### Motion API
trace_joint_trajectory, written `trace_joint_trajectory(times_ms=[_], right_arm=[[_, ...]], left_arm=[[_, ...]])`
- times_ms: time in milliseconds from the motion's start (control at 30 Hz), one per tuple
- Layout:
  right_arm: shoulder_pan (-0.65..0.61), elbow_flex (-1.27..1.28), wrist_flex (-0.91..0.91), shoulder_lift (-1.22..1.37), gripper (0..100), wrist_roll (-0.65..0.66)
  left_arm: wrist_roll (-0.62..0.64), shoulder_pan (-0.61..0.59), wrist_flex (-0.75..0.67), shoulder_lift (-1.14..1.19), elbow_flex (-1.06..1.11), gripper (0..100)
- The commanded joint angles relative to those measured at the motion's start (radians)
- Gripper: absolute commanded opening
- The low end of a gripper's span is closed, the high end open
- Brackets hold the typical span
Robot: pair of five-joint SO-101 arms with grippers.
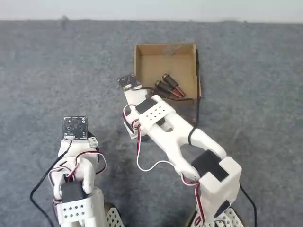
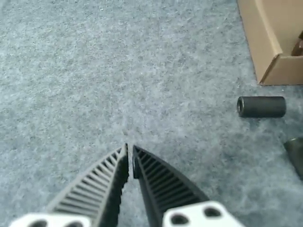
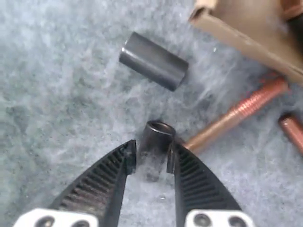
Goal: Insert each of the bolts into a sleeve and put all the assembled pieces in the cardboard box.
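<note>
Sleeve [image 3: 158, 135] upright on the carpet beside the cardboard box [image 3: 246, 42] corner, between open fingers of right gripper [image 3: 152, 145]; second sleeve [image 3: 154, 60] and copper bolt [image 3: 232, 118] lying near. Left gripper [image 2: 130, 150] clenched, empty.

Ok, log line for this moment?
left gripper: shut, empty | right gripper: open around upright sleeve | loose: spare sleeve, bolt | box: two assembled pieces

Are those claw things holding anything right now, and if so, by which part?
The right gripper is open around a dark sleeve, not holding it, one finger on each side. The left gripper is shut with nothing in it.
</note>
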Motion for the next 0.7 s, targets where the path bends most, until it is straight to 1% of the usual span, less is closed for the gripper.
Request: trace_joint_trajectory(times_ms=[0,167,433,667], right_arm=[[-0.025,-0.021,-0.005,0.019,11.5,-0.002],[-0.064,-0.023,-0.005,0.077,11.4,-0.002],[-0.013,-0.092,-0.004,0.122,11.3,-0.002],[-0.008,-0.097,-0.005,0.124,11.2,-0.005]], left_arm=[[-0.009,0.003,-0.026,-0.021,-0.018,2],[-0.009,0.003,-0.026,-0.021,-0.018,2],[-0.009,0.003,-0.026,-0.021,-0.018,2],[-0.009,0.003,-0.026,-0.021,-0.018,2]])
